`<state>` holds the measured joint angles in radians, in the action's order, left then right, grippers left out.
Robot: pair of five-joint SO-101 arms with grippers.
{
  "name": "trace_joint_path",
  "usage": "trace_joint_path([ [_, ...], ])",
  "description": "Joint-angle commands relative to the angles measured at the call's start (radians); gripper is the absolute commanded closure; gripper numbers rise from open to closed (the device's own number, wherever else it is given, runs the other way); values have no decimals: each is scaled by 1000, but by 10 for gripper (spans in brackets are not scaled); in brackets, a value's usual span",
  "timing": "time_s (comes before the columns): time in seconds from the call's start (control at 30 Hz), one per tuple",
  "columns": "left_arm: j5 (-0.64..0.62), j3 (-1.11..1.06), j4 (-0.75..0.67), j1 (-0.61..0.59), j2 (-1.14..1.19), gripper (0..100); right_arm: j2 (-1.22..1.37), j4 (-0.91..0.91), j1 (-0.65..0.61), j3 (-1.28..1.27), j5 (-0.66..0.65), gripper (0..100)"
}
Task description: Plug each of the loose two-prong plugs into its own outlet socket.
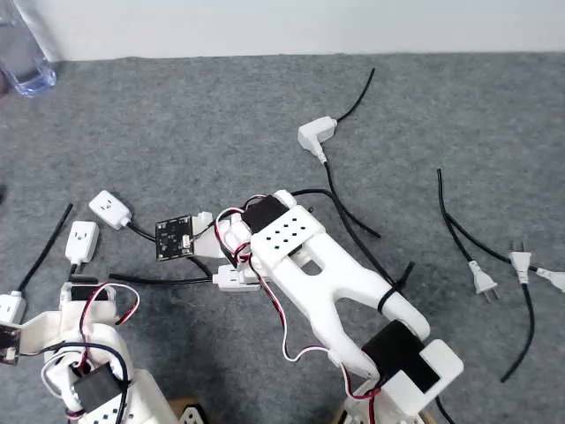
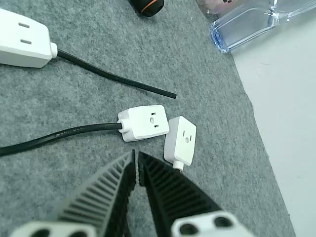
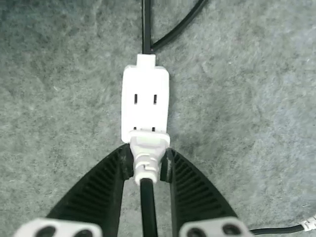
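My right gripper (image 3: pixel 146 157) is shut on a white two-prong plug (image 3: pixel 146 150). The plug's front meets the near socket of a white outlet block (image 3: pixel 145 101); its prongs are hidden. The block's second socket is bare. In the high view this block (image 1: pixel 237 279) lies just left of the right arm's wrist. My left gripper (image 2: pixel 136 159) is shut on nothing, just short of two small white outlets (image 2: pixel 145 122) (image 2: pixel 180 139). A third white outlet (image 2: pixel 22 32) lies farther off. Loose plugs (image 1: pixel 482 281) (image 1: pixel 521 262) lie at the right.
Another white outlet (image 1: pixel 316 134) on a black cord lies at the back centre. Black cords cross the grey mat around the right arm (image 1: pixel 335 283). A clear blue-tinted container (image 1: pixel 22 62) stands at the back left corner. The left arm (image 1: pixel 88 362) sits at the front left.
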<state>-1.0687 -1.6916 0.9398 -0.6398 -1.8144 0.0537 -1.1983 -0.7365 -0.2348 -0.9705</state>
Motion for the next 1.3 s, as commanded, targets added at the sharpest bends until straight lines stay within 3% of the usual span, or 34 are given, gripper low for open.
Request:
trace_joint_path([
  [0.0, 6, 10, 3, -6, -9, 985, -16, 21, 12, 2, -5, 990],
  [0.57, 6, 10, 3, -6, -9, 985, 42, -53, 10, 58, 48, 990],
  [1.27, 6, 10, 3, -6, -9, 985, 56, 15, -5, -2, 60, 990],
])
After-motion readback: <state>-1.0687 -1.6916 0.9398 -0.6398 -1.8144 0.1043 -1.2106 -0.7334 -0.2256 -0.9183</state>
